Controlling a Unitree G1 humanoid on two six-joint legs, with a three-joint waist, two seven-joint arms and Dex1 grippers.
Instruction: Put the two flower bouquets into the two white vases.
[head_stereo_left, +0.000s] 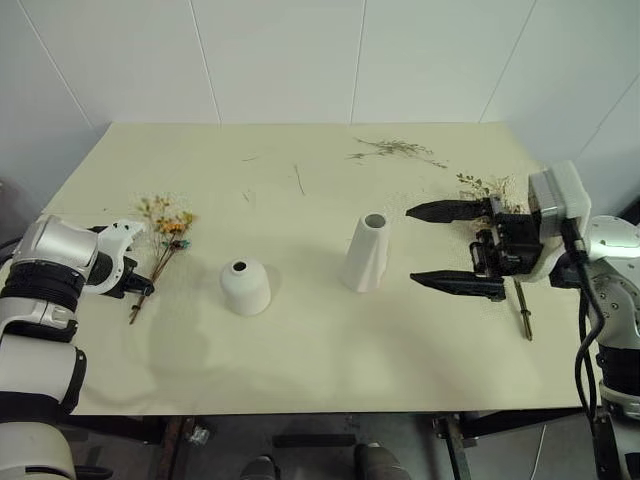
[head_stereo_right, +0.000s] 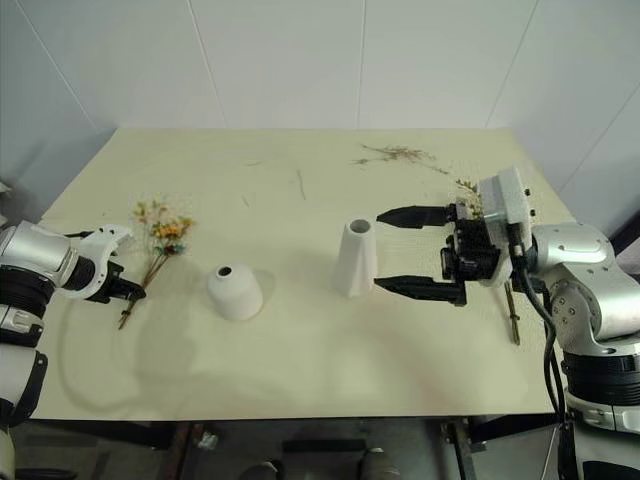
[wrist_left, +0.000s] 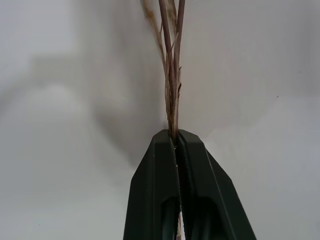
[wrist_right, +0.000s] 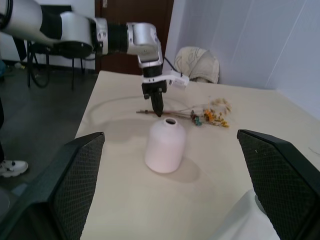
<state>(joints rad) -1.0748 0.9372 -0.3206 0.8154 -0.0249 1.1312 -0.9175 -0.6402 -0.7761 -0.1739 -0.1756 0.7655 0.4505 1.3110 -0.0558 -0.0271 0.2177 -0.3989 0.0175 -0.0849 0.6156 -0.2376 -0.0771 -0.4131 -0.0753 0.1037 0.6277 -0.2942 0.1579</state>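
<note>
No text, label, brand, number or sign can be read anywhere in these views.

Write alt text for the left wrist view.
The left gripper is shut on the thin brown stems of the yellow-orange bouquet, which run straight away from the black fingertips over the pale table.
</note>
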